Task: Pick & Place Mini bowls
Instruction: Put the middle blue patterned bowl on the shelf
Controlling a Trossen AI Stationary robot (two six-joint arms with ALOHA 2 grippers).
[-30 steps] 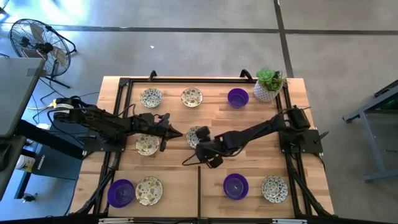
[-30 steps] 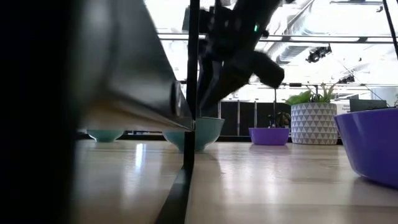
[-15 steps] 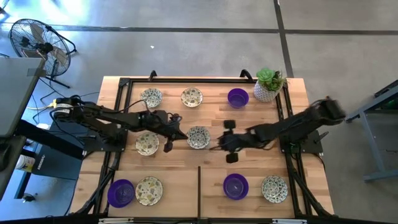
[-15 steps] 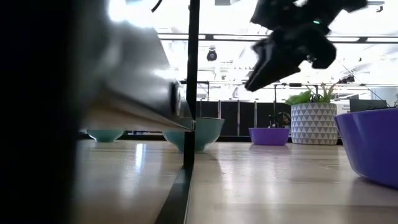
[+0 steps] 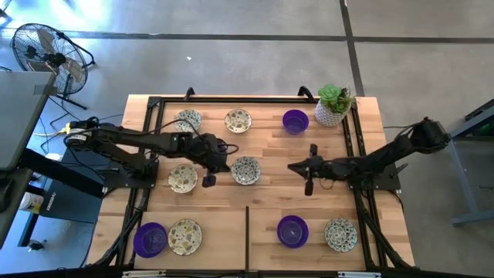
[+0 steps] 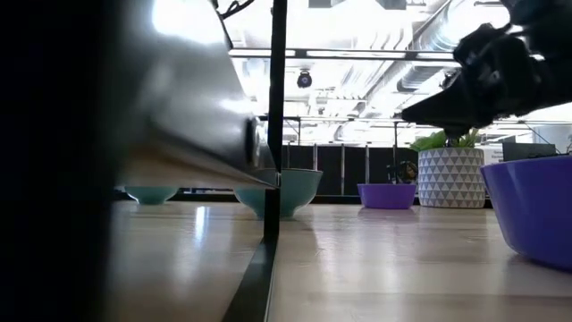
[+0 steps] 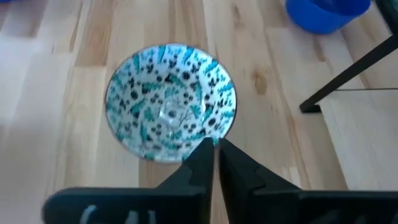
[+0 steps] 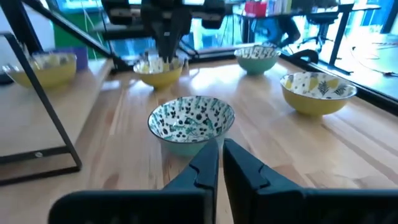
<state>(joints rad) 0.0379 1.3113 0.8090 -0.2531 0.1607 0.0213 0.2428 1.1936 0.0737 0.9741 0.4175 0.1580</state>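
Patterned bowl point(image 5: 245, 170) mid-table, between two empty, closed grippers.

The left gripper point(image 5: 218, 164) hangs just beside the bowl's left rim, fingers pressed nearly together on nothing; the right gripper point(image 5: 296, 166) sits well apart to its right, fingers together. The bowl is round, shallow and glossy, cream with speckled green leaf print, standing upright on the pale wooden table point(image 5: 262, 147).

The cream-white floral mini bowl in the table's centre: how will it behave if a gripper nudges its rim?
The cream-white floral mini bowl looks rigid and glazed, so probably slippery and chip-prone. It stands on a narrower base under flared walls, so a rim push may tip it. On the smooth wooden table, a low push would likelier slide it.
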